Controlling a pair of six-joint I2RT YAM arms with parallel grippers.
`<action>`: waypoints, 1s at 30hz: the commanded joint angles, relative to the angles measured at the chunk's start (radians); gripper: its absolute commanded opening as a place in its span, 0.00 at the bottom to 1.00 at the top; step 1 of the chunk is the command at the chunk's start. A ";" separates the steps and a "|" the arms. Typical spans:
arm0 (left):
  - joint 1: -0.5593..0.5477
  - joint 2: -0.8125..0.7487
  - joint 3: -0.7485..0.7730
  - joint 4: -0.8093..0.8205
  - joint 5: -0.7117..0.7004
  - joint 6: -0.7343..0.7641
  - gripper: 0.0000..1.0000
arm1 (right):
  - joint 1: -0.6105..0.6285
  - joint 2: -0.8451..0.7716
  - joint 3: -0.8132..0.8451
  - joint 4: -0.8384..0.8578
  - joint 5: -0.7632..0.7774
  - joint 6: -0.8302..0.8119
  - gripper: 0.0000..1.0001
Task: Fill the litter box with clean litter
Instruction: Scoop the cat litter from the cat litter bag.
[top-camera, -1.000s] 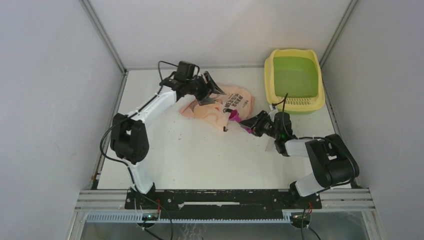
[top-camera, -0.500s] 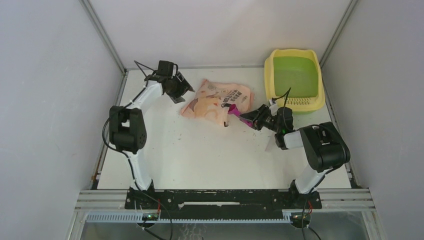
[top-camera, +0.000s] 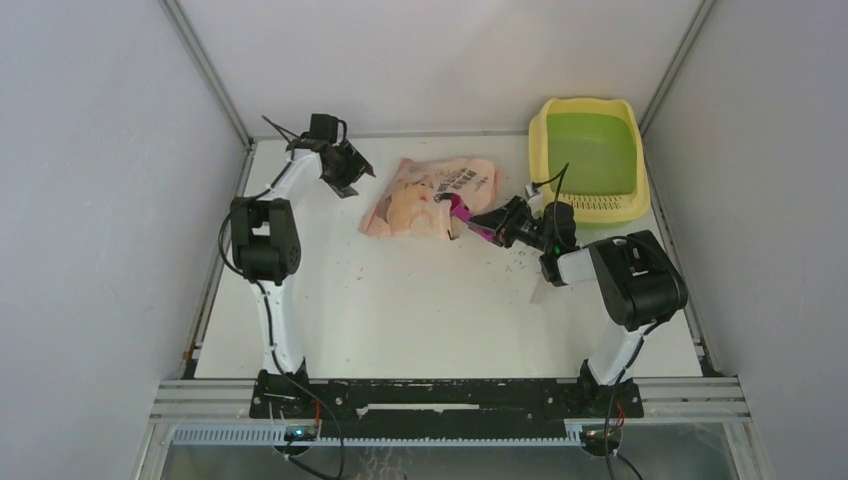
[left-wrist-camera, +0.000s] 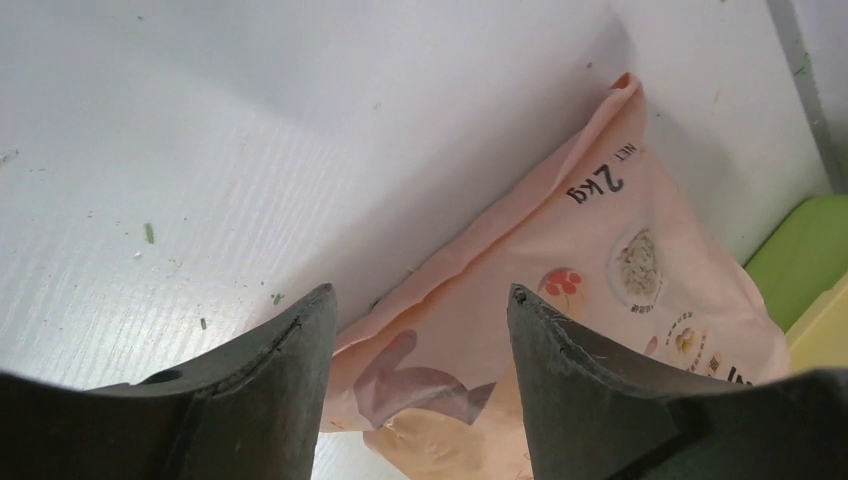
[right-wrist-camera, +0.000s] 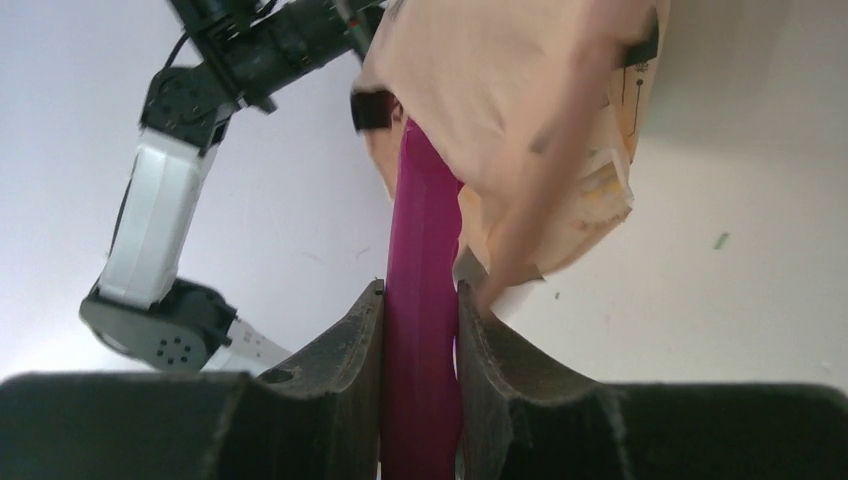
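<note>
Top view: a white table (top-camera: 400, 320) stands enclosed by grey walls (top-camera: 100, 200). The litter box (top-camera: 592, 207) sits in the far right corner. A peach-pink bag (top-camera: 420, 190) lies left of it. The left gripper (top-camera: 358, 182) hangs near the bag's left end.

Left wrist view: the left gripper's jaws are spread and grip nothing. A few granules of litter (left-wrist-camera: 149, 233) lie on the table.

Right wrist view: the right gripper (right-wrist-camera: 420, 290) pinches the magenta scoop (right-wrist-camera: 425, 220). The scoop's far end is hidden under the bag's edge.

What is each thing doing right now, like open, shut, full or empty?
Yellow-rimmed green plastic litter box: empty inside.
Peach-pink printed bag: lying flat.
Magenta plastic scoop: gripped, far end at the bag's edge.
Left end effector: open, holding nothing.
Right end effector: shut on the scoop.
</note>
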 joint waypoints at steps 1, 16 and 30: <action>-0.011 0.021 0.051 -0.026 -0.011 0.033 0.67 | 0.006 -0.017 0.092 -0.252 0.026 -0.120 0.00; -0.140 0.067 0.042 -0.078 -0.069 0.104 0.66 | 0.071 0.009 0.141 -0.336 -0.143 -0.163 0.00; -0.209 -0.234 -0.534 0.181 -0.034 0.081 0.66 | 0.098 -0.083 -0.022 -0.210 -0.232 -0.165 0.00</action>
